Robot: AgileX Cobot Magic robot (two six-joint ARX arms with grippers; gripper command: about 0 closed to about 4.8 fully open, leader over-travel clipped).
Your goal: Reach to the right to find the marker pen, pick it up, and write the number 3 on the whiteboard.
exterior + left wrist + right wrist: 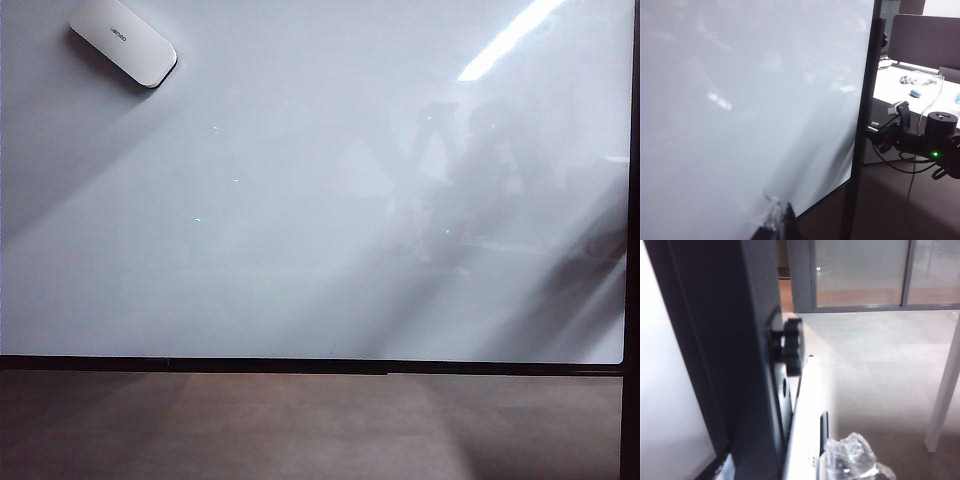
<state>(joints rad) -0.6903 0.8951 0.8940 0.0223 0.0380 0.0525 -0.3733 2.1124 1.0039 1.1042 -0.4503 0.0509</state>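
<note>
On the whiteboard (320,200), no writing appears; a white eraser (123,40) lies in its upper left corner. Neither arm appears in the exterior view. The right gripper (852,460) sits beside the board's dark frame (720,365) near a black knob (790,346), its jaw opening unreadable. The left gripper (775,222) hangs near the board's lower edge, state indeterminate. No marker pen is visible.
</note>
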